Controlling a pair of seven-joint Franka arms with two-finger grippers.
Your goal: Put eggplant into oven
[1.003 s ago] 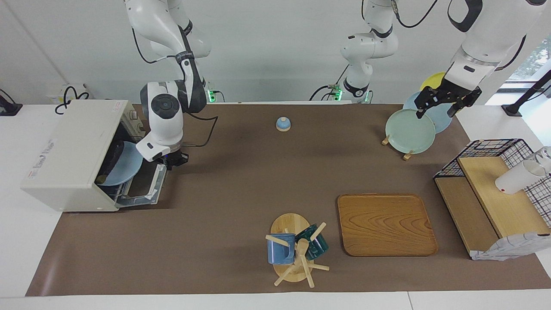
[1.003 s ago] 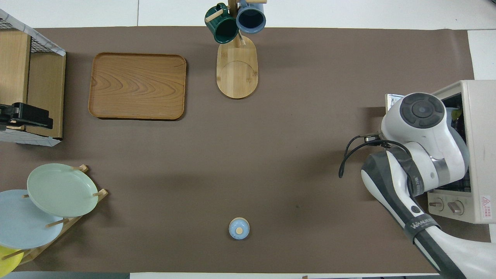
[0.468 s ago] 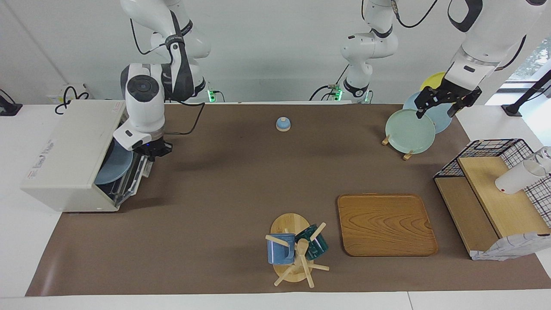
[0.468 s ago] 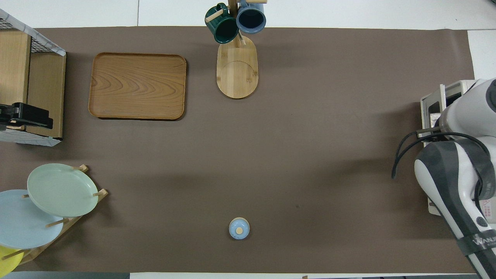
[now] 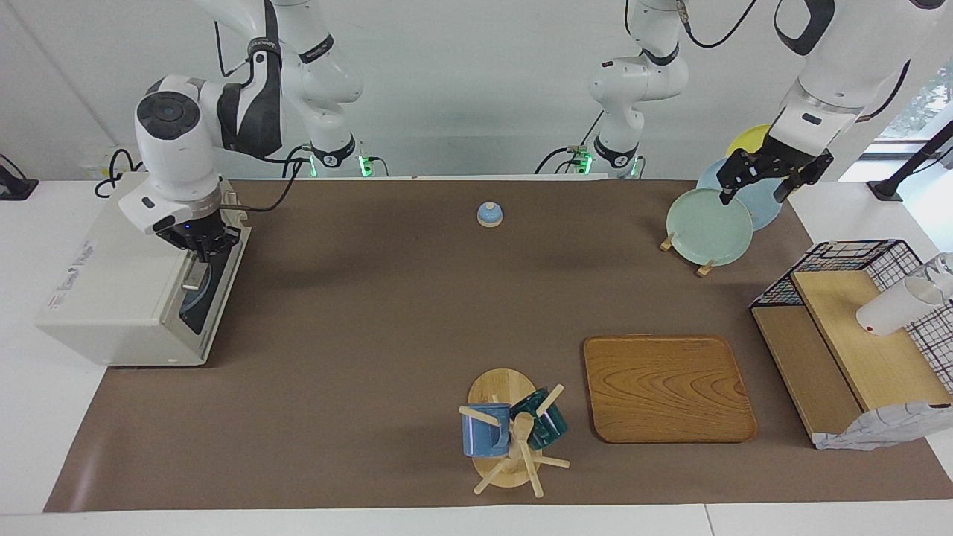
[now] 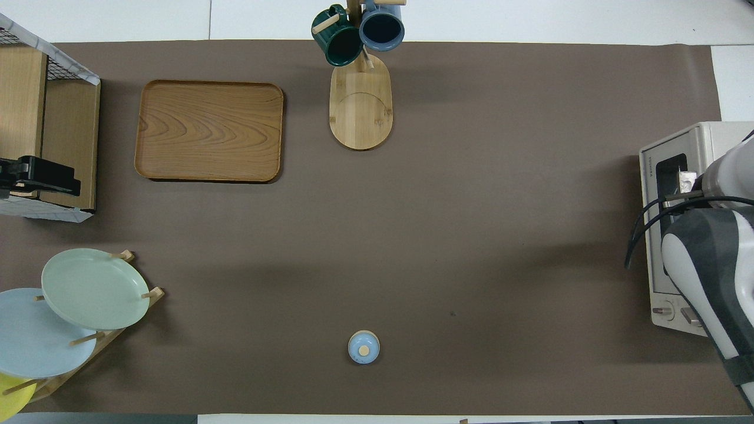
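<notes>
The off-white oven [image 5: 112, 290] [image 6: 707, 134] stands at the right arm's end of the table with its glass door [image 5: 211, 298] closed. A pale blue plate [image 5: 195, 311] shows dimly through the window. The eggplant is hidden from both views. My right gripper [image 5: 201, 249] points down at the door's top edge, just above the metal handle [image 5: 192, 282]; whether it touches the door cannot be told. My left gripper [image 5: 753, 192] [image 6: 35, 179] hangs open and empty in the air over the plate rack.
A plate rack with a green plate [image 5: 709, 227] stands at the left arm's end. A wooden tray [image 5: 668, 387], a mug tree [image 5: 510, 435] and a wire-and-wood rack [image 5: 819, 372] holding a white cup [image 5: 893, 305] lie farther out. A small blue knobbed lid [image 5: 489, 214] sits near the robots.
The oven door has swung from lying open to fully closed, with my right gripper rising along with its top edge toward the oven. The left arm has not moved.
</notes>
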